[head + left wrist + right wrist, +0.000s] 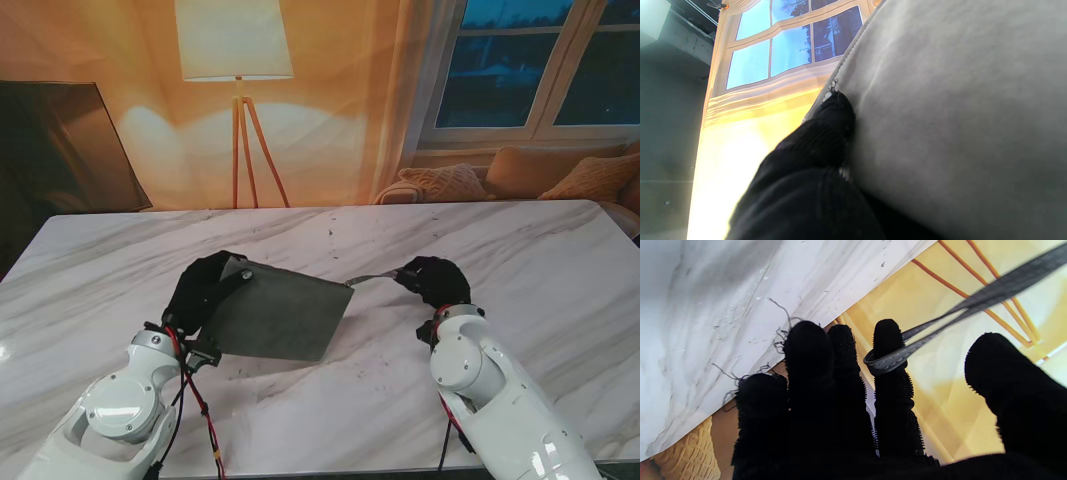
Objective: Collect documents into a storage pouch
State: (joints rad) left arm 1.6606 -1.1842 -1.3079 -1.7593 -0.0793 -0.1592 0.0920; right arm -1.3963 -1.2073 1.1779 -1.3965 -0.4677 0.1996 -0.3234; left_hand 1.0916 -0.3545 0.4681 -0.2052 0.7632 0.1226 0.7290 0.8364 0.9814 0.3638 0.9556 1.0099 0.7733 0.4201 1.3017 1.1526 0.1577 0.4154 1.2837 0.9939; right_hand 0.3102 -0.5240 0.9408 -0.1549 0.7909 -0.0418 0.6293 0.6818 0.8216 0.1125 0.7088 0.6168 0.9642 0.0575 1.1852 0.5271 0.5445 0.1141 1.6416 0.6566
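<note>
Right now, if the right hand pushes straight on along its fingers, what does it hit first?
Probably nothing: beyond the right hand lies bare marble table. The pouch sits to its left, tethered by the strap looped over one finger. Depth unclear.

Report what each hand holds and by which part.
Left hand grips the grey pouch at its far-left corner, by the zipper edge. Right hand has the pouch's strap loop hooked over one finger.

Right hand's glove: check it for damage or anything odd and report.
The right hand has loose frayed threads trailing from its glove fingertips, seen against the marble table. The pouch's strap loop is hooked around one finger rather than pinched.
</note>
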